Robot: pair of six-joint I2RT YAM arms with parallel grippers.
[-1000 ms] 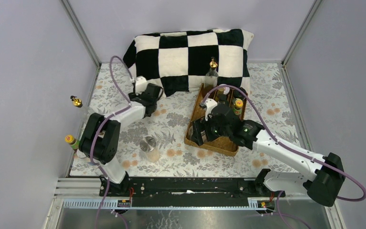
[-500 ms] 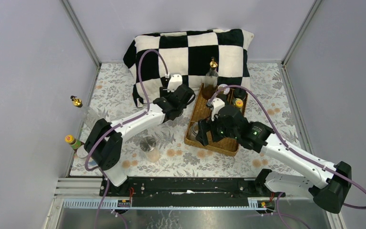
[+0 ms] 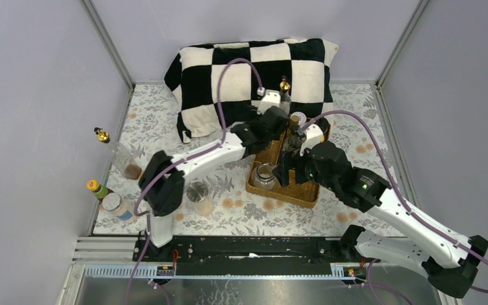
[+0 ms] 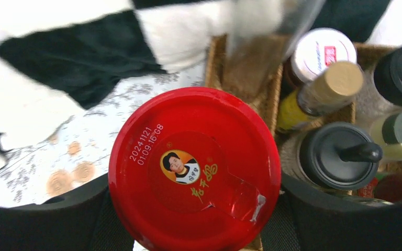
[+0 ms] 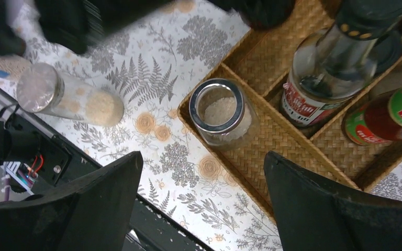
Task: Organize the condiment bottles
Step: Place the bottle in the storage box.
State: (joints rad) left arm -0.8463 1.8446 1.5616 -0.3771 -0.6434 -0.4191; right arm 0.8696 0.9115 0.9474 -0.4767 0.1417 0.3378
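My left gripper [image 3: 271,124] is shut on a red-capped jar [image 4: 193,170] and holds it over the back left of the brown wicker tray [image 3: 281,193]. In the left wrist view the tray [image 4: 215,57] holds a white-capped jar [image 4: 322,49], a tan-capped bottle [image 4: 335,83] and a black-capped jar [image 4: 340,154]. My right gripper [image 5: 204,209] is open and empty above the tray's front edge. A clear spice jar [image 5: 220,110] stands in the front-left compartment, also seen from the top [image 3: 264,175]. A dark-capped bottle [image 5: 335,68] and a red sauce bottle [image 5: 392,115] stand behind it.
A second clear jar [image 3: 199,197] stands on the floral cloth left of the tray. Two bottles and a jar stand along the left wall: a gold-topped bottle, a yellow-capped one [image 3: 95,187], a white-lidded jar [image 3: 114,204]. A checkered pillow [image 3: 241,70] lies at the back.
My left arm has swung right from the pillow's left side to the tray, carrying the red-capped jar. My right gripper has drawn back from the clear jar, which stands free in the tray.
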